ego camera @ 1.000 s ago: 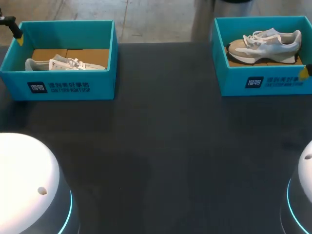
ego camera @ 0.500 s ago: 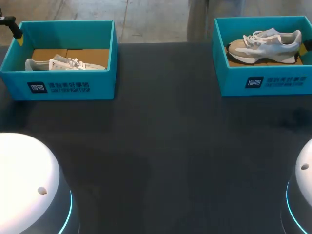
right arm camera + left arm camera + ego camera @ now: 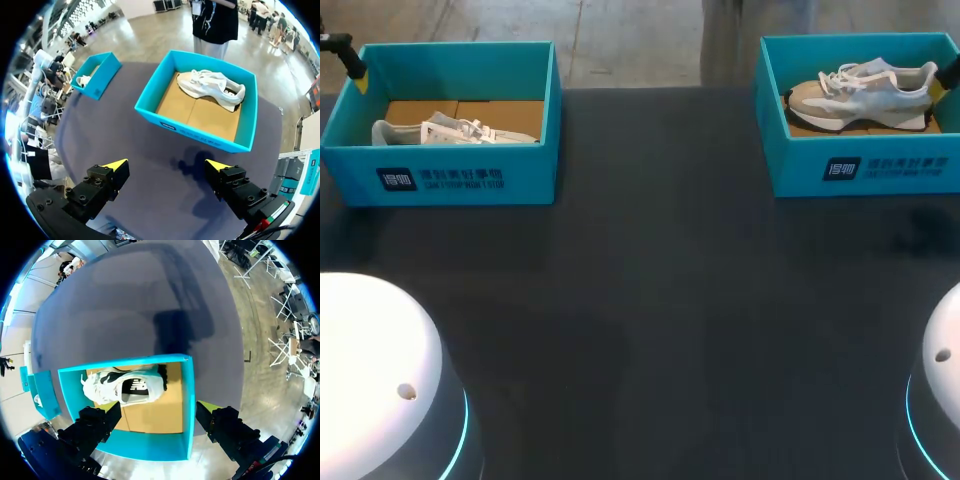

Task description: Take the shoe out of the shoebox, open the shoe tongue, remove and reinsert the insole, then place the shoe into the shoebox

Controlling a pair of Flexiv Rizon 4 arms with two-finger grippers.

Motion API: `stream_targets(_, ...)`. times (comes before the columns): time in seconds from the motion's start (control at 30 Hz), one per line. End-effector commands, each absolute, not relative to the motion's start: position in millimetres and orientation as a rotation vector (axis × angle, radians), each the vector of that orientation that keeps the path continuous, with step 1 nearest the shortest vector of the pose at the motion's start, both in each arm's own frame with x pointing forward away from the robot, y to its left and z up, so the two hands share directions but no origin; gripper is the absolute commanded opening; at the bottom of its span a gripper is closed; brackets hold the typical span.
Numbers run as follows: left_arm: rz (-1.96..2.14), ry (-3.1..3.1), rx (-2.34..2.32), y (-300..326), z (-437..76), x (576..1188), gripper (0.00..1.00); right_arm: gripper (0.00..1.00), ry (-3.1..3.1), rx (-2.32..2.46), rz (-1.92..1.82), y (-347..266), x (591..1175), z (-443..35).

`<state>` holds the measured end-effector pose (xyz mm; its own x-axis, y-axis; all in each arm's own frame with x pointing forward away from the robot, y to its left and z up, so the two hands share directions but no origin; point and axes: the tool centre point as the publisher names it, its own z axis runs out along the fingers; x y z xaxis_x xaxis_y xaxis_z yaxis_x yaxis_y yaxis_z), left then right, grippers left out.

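Over the last second the only thing that moved was my right arm. In the head view the right end effector [image 3: 951, 70] had slid along the counter's right edge, from beside the front of the right shoebox [image 3: 865, 168] to a spot level with the shoe inside it. The left end effector [image 3: 344, 55] had stayed at the far left corner of the left shoebox [image 3: 460, 178], and neither shoe had shifted.

From its own wrist camera, the right end effector's fingers stood wide apart with nothing between them, and the right shoebox lay ahead of it, well apart from the tips. The right shoe [image 3: 865, 88] sat on the cardboard floor of that box, untouched, laces up.

The left end effector's fingers were also spread wide and held nothing. It hung over the left shoebox, with the left shoe [image 3: 125, 387] below and just ahead of the fingers, apparently lying on its side.

I took this as the approach only. Both shoes were in their boxes, so the first step, lifting a shoe out, had not begun. The right arm looked to be repositioning for a reach into its box, and I judged it would need to come over the box wall before closing on anything. The dark counter [image 3: 660, 300] between the boxes was where I expected the shoe to be set down.
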<state>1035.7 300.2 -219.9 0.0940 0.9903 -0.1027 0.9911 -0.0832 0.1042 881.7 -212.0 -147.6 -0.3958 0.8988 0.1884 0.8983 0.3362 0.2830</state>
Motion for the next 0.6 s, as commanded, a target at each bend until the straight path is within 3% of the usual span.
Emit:
stream_targets(0.03, -0.006, 2.021, 2.212, 300, -219, 1036, 1.0, 1.0, 2.584, 1.734, 0.513, -212, 885, -147)
stream_targets(0.6, -0.006, 2.021, 2.212, 300, -219, 1036, 1.0, 1.0, 2.268, 2.005, 0.428, -237, 964, -157)
